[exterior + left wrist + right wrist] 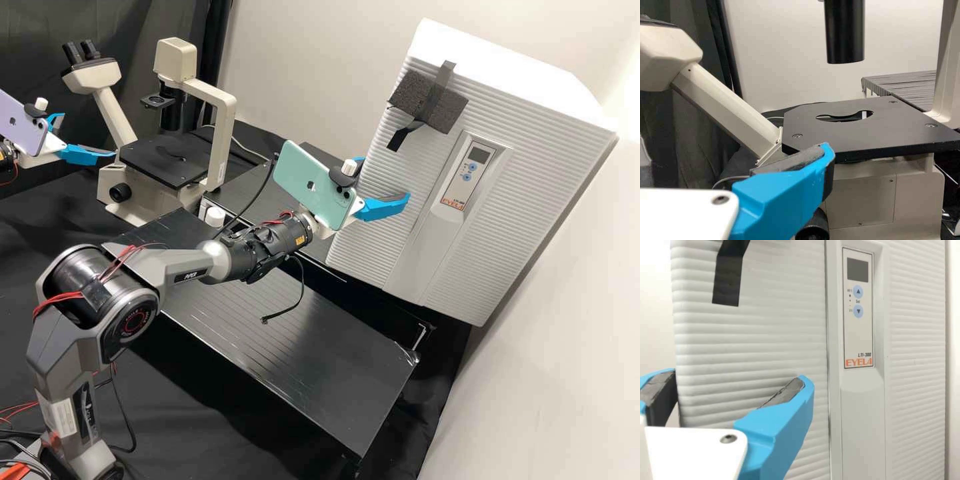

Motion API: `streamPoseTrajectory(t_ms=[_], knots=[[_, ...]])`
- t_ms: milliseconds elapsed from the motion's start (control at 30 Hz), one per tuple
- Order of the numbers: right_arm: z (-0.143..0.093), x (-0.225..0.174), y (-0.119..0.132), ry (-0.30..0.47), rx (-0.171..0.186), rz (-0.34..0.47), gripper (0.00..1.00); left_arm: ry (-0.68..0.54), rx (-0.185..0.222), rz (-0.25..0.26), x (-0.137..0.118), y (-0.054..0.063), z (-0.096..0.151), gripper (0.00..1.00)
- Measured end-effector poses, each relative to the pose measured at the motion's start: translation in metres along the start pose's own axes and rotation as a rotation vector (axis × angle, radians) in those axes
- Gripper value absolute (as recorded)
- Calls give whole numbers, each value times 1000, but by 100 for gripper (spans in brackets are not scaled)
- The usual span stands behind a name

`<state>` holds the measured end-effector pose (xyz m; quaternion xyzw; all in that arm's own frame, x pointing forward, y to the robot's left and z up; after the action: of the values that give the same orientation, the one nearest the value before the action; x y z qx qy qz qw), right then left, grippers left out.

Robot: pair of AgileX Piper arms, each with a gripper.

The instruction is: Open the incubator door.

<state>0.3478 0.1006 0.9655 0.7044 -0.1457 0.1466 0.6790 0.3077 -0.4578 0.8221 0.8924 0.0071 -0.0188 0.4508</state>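
Observation:
The white incubator (467, 260) stands at the right, its ribbed front door (373, 220) shut. A vertical grey panel (862, 430) with a small display runs down the door in the right wrist view. My right gripper (385, 179) is open in front of the door's left part. In the right wrist view, my right gripper (735, 377) has its fingers apart near the door's side edge, with nothing held; contact cannot be told. My left gripper (89, 135) is open at the far left beside the microscope. One blue finger of my left gripper (785, 195) shows before the microscope stage.
A microscope (167, 160) with a black stage (865, 132) stands back left of the incubator. Dark foam (428, 101) is taped to the incubator's upper front. A black ribbed platform (287, 340) lies below the right arm, and a cable (301, 287) hangs from that arm.

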Motion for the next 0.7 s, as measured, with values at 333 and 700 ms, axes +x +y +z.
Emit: streamPoseTrajectory(t_ms=[333, 700], knots=[[5, -6, 5, -3, -27, -1, 0, 0, 0, 0, 0, 0, 0, 100], [12, -25, 15, 20, -24, -15, 0, 0, 0, 0, 0, 0, 0, 100]])
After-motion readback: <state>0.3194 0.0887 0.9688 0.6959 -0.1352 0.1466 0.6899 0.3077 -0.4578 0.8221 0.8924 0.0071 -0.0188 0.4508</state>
